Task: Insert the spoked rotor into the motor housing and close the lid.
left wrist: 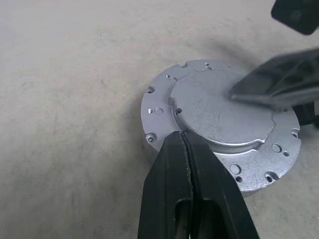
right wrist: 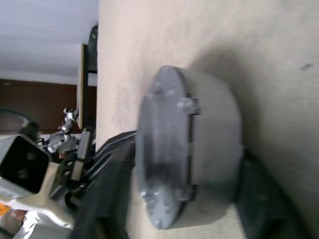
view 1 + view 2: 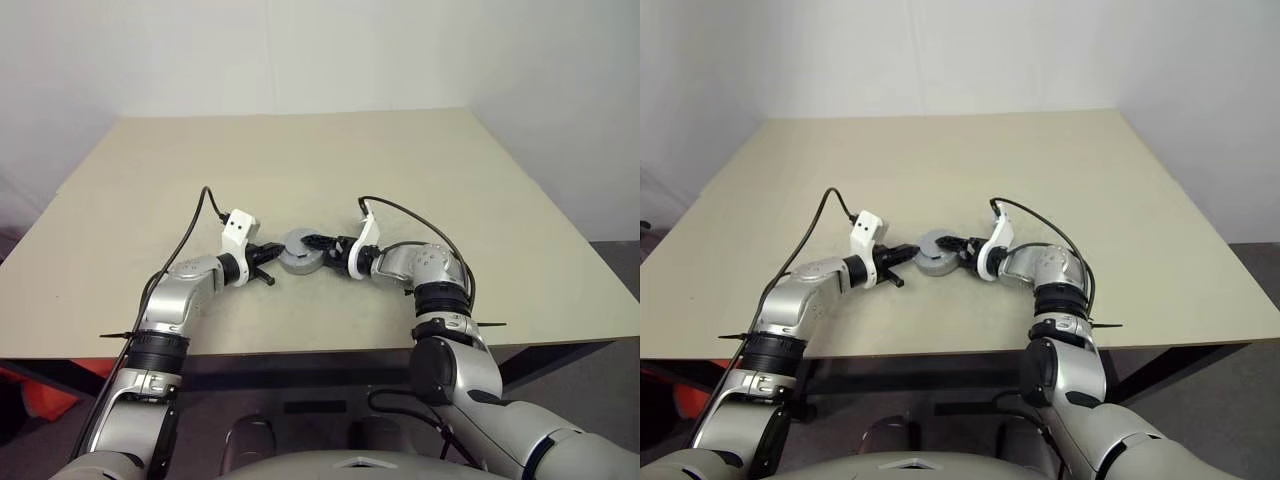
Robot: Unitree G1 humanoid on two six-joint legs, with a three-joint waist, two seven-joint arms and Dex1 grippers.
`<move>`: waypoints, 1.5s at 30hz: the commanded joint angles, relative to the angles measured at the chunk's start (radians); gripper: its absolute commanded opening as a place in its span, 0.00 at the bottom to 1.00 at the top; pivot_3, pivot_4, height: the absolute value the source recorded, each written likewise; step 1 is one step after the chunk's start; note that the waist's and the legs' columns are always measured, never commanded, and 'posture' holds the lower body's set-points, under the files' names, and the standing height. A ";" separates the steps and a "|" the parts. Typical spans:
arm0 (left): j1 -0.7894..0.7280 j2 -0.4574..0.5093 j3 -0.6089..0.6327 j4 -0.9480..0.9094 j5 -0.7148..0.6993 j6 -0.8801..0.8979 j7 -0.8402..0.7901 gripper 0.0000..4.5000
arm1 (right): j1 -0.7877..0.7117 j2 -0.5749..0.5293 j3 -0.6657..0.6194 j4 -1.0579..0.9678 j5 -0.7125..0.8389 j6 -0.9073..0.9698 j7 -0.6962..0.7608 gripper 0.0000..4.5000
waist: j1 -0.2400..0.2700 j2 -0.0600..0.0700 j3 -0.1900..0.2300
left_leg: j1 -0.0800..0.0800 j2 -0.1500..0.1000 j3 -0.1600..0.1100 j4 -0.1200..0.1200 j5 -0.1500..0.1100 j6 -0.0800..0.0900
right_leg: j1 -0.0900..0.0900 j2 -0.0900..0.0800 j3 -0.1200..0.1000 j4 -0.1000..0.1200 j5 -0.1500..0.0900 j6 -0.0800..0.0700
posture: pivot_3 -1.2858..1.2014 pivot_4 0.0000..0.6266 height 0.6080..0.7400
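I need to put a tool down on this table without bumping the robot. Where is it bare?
The table is bare along its far edge and down both side edges. It is crowded at the near middle, where the left gripper and right gripper flank the lid, sitting on the motor housing.

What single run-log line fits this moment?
lid: on housing | left gripper: shut, at lid's edge | right gripper: around lid
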 commanded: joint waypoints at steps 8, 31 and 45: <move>-0.009 -0.033 -0.046 0.028 0.008 -0.004 -0.022 0.00 | -0.061 0.039 0.034 0.013 0.063 0.008 0.035 0.45 | 0.002 0.001 0.000 | -0.003 0.000 0.000 0.000 0.000 0.000 | -0.002 0.000 0.000 0.000 0.003 -0.005 | 0.52 0.00 1.00; -0.044 -0.070 0.259 0.022 -0.194 0.044 0.122 0.00 | -0.155 0.031 -0.192 0.142 0.233 -0.128 -0.092 0.45 | 0.007 0.001 0.002 | -0.028 0.000 0.000 0.005 -0.002 0.004 | -0.021 0.000 -0.005 0.000 0.006 -0.010 | 0.52 0.00 1.00; 0.006 -0.104 0.504 -0.080 -0.545 0.190 0.203 0.44 | -0.226 0.042 -0.200 0.110 0.378 -0.157 -0.128 0.45 | 0.029 -0.003 0.004 | -0.030 0.001 0.000 0.010 -0.003 0.005 | -0.021 0.000 -0.008 0.002 0.006 -0.011 | 0.52 0.00 1.00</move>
